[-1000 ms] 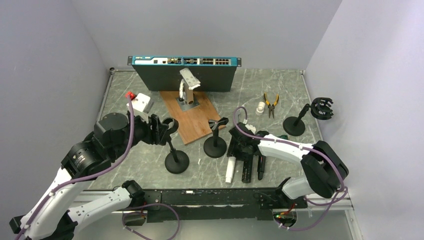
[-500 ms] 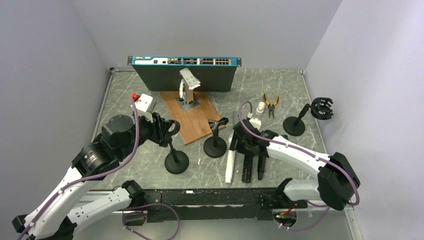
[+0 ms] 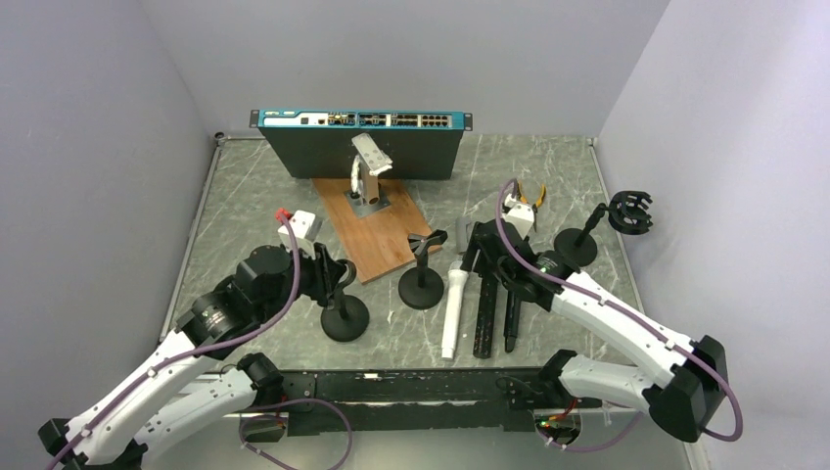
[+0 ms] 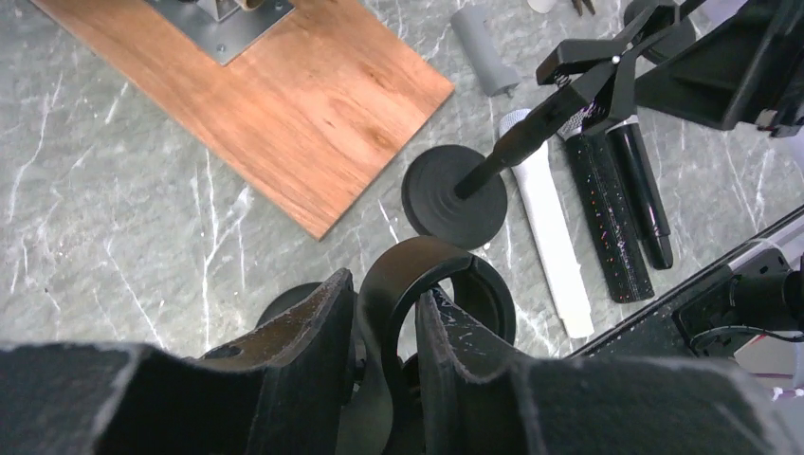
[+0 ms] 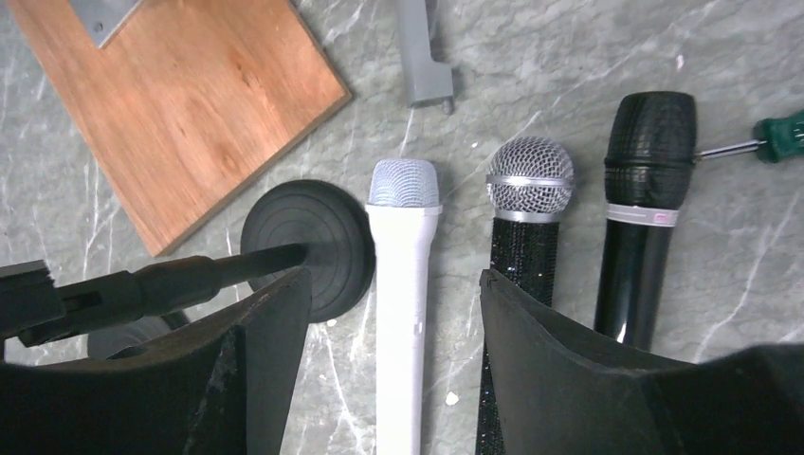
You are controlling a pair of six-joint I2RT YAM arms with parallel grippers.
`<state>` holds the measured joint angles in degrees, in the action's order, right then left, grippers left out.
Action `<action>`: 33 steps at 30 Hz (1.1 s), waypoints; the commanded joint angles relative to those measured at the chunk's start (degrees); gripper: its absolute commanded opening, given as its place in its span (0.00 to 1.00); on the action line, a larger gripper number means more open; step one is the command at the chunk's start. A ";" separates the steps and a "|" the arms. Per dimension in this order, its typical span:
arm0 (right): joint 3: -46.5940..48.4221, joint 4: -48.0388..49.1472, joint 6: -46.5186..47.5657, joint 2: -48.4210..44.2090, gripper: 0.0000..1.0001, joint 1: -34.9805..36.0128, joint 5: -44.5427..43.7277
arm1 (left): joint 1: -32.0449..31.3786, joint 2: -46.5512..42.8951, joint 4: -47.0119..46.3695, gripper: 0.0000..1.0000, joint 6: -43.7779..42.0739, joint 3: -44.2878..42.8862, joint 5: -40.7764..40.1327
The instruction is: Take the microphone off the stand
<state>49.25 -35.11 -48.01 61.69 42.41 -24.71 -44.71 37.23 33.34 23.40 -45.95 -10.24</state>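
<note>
Three microphones lie side by side on the marble table (image 3: 250,191), lower centre of the overhead view, none in a stand. The right gripper (image 5: 393,284) hangs spread wide over the white microphone (image 5: 403,199), touching nothing. To its right lie a glittered black microphone (image 5: 526,256) and a plain black microphone (image 5: 647,180) whose pale band carries markings too small to read. At lower left, the left gripper (image 4: 384,327) is clamped on the ring clip (image 4: 427,254) of a microphone stand (image 3: 345,318). A second stand (image 5: 308,246) sits just left of the white microphone, below the wooden board (image 5: 190,104). Lettering on the network switch (image 3: 362,147) at upper centre is illegible.
</note>
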 commanded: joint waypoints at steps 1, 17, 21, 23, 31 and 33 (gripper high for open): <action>2.64 -0.67 3.98 -3.27 0.68 -0.20 -4.02 | -0.12 -0.45 7.58 0.36 1.86 3.54 1.55; 5.95 -0.66 13.39 -8.22 0.92 -0.22 -3.19 | -0.13 4.12 10.63 0.73 -3.45 -14.02 -2.57; 7.53 -1.42 13.91 -8.33 0.94 -0.21 -2.37 | -0.11 2.84 10.84 0.76 -3.67 -17.14 -2.75; 8.21 -1.49 14.14 -8.55 0.94 -0.24 -2.30 | -0.11 1.70 9.94 0.77 -3.69 -17.70 -1.90; 8.59 2.09 18.10 -10.05 0.98 -0.19 -1.48 | -0.12 -4.14 3.90 0.85 -3.70 -17.20 0.50; 8.58 2.50 19.61 -10.49 0.99 -0.16 -2.10 | -0.16 -5.50 2.55 0.88 -3.77 -16.83 -0.16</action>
<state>55.81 -35.83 -32.49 52.95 42.39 -26.48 -44.62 34.04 41.52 20.40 -61.76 -10.92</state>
